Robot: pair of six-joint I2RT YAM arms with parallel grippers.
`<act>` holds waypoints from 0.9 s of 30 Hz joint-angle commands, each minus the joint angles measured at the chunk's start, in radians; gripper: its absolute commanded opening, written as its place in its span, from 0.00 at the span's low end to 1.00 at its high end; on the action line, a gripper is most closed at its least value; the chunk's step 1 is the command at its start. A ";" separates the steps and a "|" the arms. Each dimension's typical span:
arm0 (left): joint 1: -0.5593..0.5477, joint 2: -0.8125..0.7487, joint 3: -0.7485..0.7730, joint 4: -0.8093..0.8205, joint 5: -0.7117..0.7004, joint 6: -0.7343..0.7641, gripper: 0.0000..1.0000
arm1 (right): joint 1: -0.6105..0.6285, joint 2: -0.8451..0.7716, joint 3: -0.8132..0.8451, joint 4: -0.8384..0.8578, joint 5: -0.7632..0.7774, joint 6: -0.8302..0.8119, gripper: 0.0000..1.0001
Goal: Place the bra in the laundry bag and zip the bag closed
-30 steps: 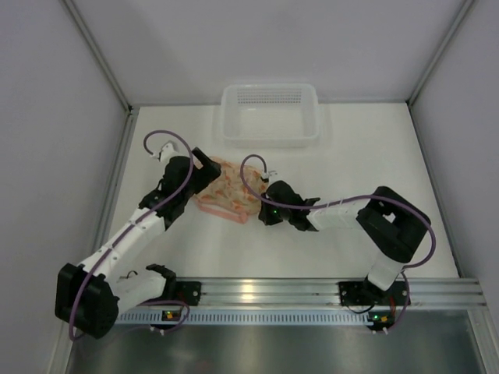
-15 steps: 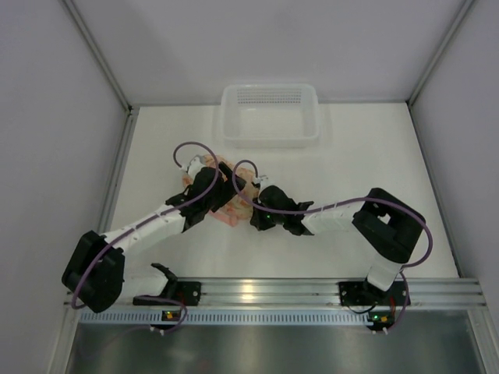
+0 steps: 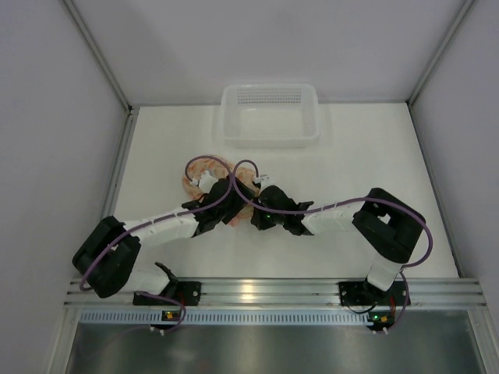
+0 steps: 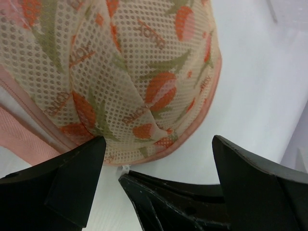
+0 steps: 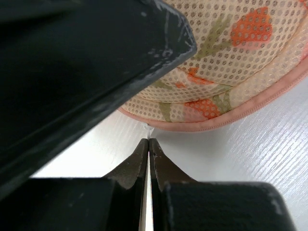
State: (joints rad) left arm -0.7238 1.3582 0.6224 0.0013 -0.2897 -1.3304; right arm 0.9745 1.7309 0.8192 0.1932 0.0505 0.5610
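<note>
Swung in from the bench's left side over the past second, the left arm now lies low across the middle. Its left fingers (image 4: 62, 183) are spread wide and released, holding nothing, on either side of the domed end of the laundry bag (image 4: 134, 72). The right fingers (image 5: 140, 166) have barely shifted. They are clenched tip to tip at the bag's coral seam, with a tiny white tab just beyond them; whether they pinch it cannot be told. The bag rests on the bench (image 3: 359, 171) between the two arms, apart from the white basket (image 3: 269, 117). The bra shows in no view and is presumably already inside. Zipping looks like the step in hand. Next, the left fingers likely need to clamp the bag's edge to steady it while the right fingers secure the zipper pull and draw it along the seam.
</note>
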 commanded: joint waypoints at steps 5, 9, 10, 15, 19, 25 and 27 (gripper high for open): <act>0.001 0.137 -0.068 0.003 -0.109 -0.104 0.98 | 0.012 -0.017 0.020 -0.017 0.072 -0.035 0.00; 0.001 0.162 -0.087 0.003 -0.131 -0.115 0.98 | 0.006 -0.014 0.015 -0.052 0.104 -0.072 0.00; 0.001 0.162 -0.090 0.003 -0.135 -0.112 0.99 | 0.001 -0.016 0.009 -0.055 0.115 -0.078 0.00; 0.018 0.082 -0.136 -0.072 -0.131 -0.107 0.99 | -0.031 -0.045 -0.003 -0.063 0.186 -0.121 0.00; 0.044 -0.004 -0.182 -0.119 -0.150 -0.093 0.99 | -0.092 -0.064 -0.002 -0.055 0.195 -0.157 0.00; 0.075 -0.068 -0.210 -0.164 -0.181 -0.072 0.99 | -0.155 -0.065 0.029 -0.055 0.161 -0.243 0.00; 0.092 -0.070 -0.216 -0.161 -0.174 -0.063 0.99 | -0.161 -0.062 0.040 -0.055 0.155 -0.285 0.00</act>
State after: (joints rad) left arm -0.6651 1.2770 0.4606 0.0429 -0.3962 -1.4391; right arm 0.8455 1.7039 0.8204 0.1429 0.1669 0.3672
